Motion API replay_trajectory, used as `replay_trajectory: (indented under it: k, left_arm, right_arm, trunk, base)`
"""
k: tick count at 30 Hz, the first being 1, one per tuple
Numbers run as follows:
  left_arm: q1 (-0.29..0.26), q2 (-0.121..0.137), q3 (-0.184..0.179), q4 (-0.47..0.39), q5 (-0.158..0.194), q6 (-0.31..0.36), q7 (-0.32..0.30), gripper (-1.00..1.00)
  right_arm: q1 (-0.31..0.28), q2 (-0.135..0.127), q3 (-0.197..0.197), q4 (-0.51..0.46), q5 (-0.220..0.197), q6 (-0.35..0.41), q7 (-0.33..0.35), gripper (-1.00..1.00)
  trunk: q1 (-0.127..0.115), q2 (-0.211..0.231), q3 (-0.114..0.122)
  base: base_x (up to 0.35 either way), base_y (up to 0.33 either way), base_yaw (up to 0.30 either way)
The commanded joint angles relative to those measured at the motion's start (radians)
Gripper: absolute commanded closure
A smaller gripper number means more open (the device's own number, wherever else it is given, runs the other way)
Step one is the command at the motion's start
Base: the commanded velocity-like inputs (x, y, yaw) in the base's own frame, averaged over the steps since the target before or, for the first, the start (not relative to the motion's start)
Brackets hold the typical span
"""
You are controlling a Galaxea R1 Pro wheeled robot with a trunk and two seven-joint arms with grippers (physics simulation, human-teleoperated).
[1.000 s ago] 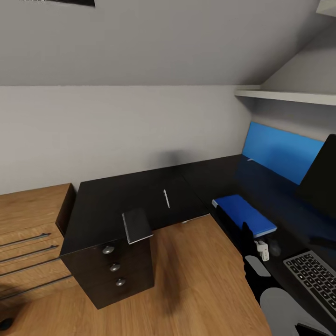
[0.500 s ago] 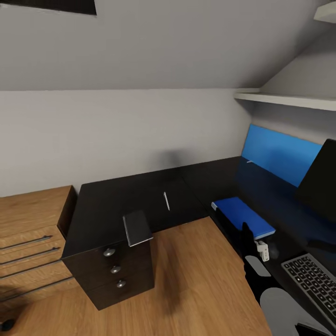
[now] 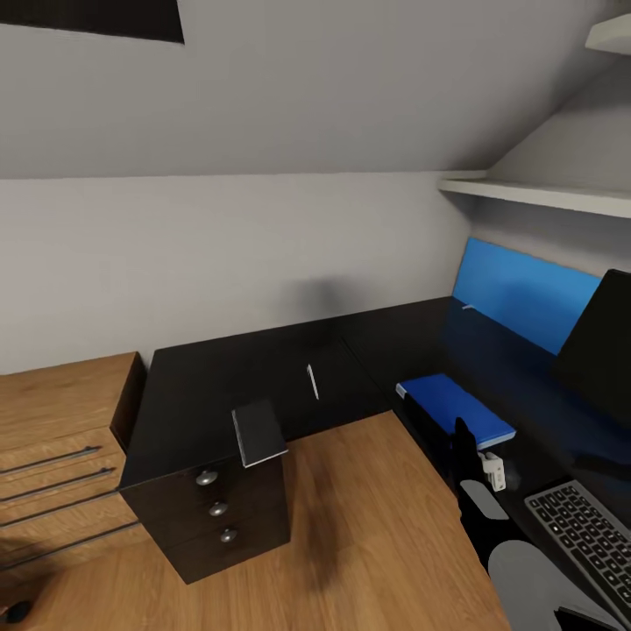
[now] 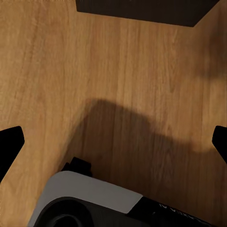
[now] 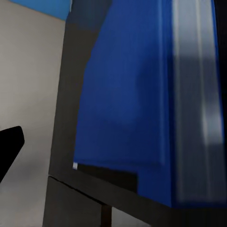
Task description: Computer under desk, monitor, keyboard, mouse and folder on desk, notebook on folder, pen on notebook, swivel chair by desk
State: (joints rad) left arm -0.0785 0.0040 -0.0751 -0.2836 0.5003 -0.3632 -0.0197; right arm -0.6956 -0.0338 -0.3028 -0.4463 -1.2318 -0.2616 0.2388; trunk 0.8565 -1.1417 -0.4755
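Head view: folder [image 3: 456,407] is lying flat near the front edge of the black desk [image 3: 394,337], with the keyboard [image 3: 585,536] further along that edge and the monitor [image 3: 603,346] standing behind. Notebook [image 3: 258,432] is overhanging the drawer-unit end's front edge; pen [image 3: 312,381] is lying mid-desk. Right gripper [image 3: 464,456] is hanging just beside the folder, jaw state unreadable. Left wrist view: left gripper [image 4: 113,142] is spread wide over wood floor [image 4: 94,71].
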Motion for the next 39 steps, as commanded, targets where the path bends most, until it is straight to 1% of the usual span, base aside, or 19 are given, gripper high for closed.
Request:
replay_trajectory:
  k: [1, 12, 20, 39]
  left_arm:
    - [-0.001, 0.001, -0.008, 0.001, 0.01, -0.005, -0.002, -1.0]
    - [-0.001, 0.001, -0.007, 0.001, 0.009, -0.006, -0.002, -1.0]
    - [-0.001, 0.001, -0.007, 0.001, 0.009, -0.006, -0.002, -1.0]
    - [-0.001, 0.001, -0.006, 0.001, 0.009, -0.006, -0.002, -1.0]
  right_arm:
    - [-0.001, 0.0, -0.001, 0.001, -0.011, -0.001, 0.008, -1.0]
    - [-0.001, 0.0, 0.0, 0.001, -0.01, -0.001, 0.008, -1.0]
    - [-0.001, 0.0, 0.001, 0.001, -0.01, -0.001, 0.008, -1.0]
    - [-0.001, 0.0, 0.002, 0.001, -0.009, 0.001, 0.008, -1.0]
  trunk:
    - [0.0, 0.0, -0.001]
    - [0.0, 0.0, -0.001]
    - [0.0, 0.0, -0.001]
    - [0.0, 0.0, -0.001]
  base:
    - [0.0, 0.0, 0.0]
    - [-0.008, 0.0, 0.0]
    - [-0.151, 0.0, 0.0]
    - [-0.005, 0.0, 0.0]
